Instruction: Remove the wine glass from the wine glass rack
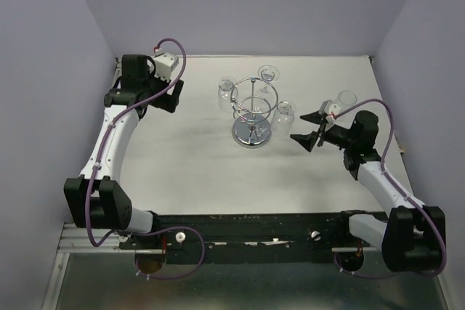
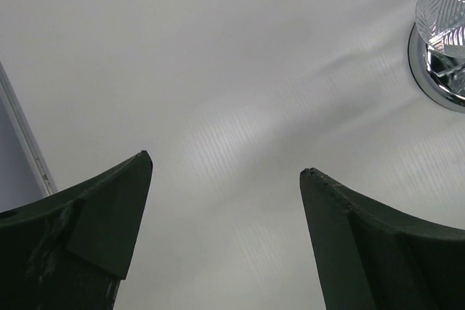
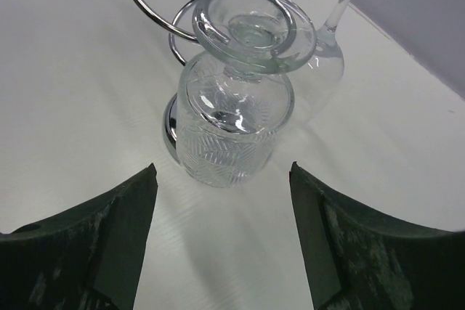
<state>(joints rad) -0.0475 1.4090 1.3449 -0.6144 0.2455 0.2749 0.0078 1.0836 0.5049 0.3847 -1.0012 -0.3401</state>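
Note:
The chrome wine glass rack (image 1: 251,133) stands mid-table on its round shiny base, with three clear wine glasses hanging upside down from its top loops. The nearest wine glass (image 1: 285,114) hangs on the rack's right side. In the right wrist view its foot sits in a loop and its cut-pattern bowl (image 3: 231,136) hangs just ahead of my right gripper (image 3: 224,173), which is open and apart from it. My left gripper (image 1: 175,96) is open at the far left, holding nothing. Its wrist view shows one glass bowl (image 2: 443,5) and the rack's base (image 2: 430,70) at the right edge.
Two more wine glasses hang at the rack's left (image 1: 226,91) and back (image 1: 268,74). Another clear glass (image 1: 347,99) shows behind my right arm. Purple walls (image 1: 51,70) close in the white table on three sides.

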